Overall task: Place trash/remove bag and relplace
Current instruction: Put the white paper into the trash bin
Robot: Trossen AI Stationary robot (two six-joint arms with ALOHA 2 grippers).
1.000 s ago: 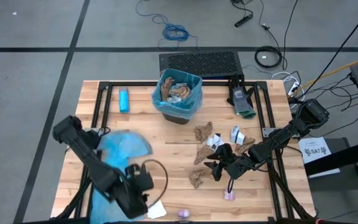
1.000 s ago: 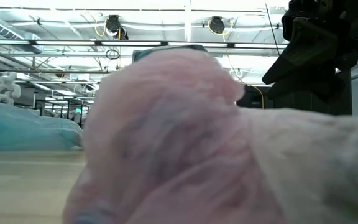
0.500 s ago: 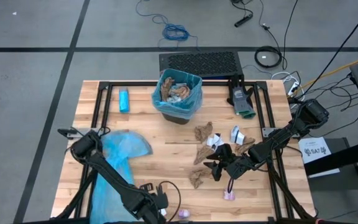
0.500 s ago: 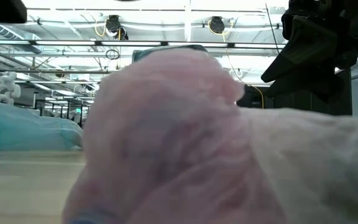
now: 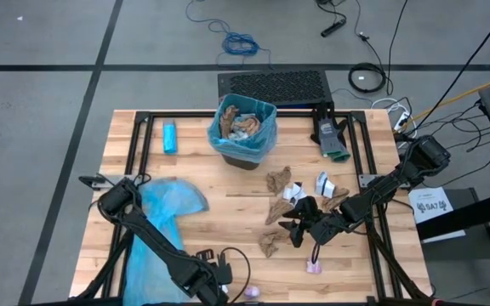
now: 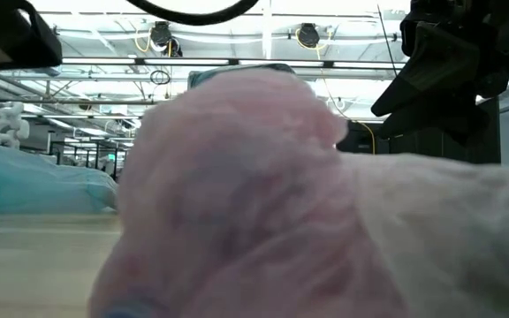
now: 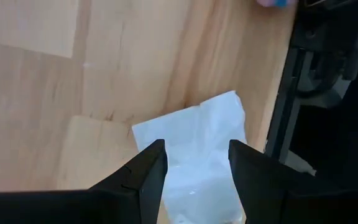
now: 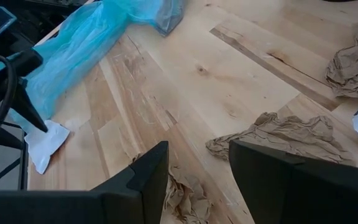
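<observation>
the trash (image 5: 300,200) lies scattered mid-bench toward the right edge: light, soft crumpled paper, best pinched at a raised fold. right gripper (image 5: 289,228) hangs spread above it; left gripper (image 7: 194,163) spread over a white scrap (image 7: 201,140) at the front edge.

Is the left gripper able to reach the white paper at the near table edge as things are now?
Probably yes. The left gripper is open and sits right over the white paper, which lies flat on the table. Nothing shows between them; only the black frame runs close beside the paper.
</observation>
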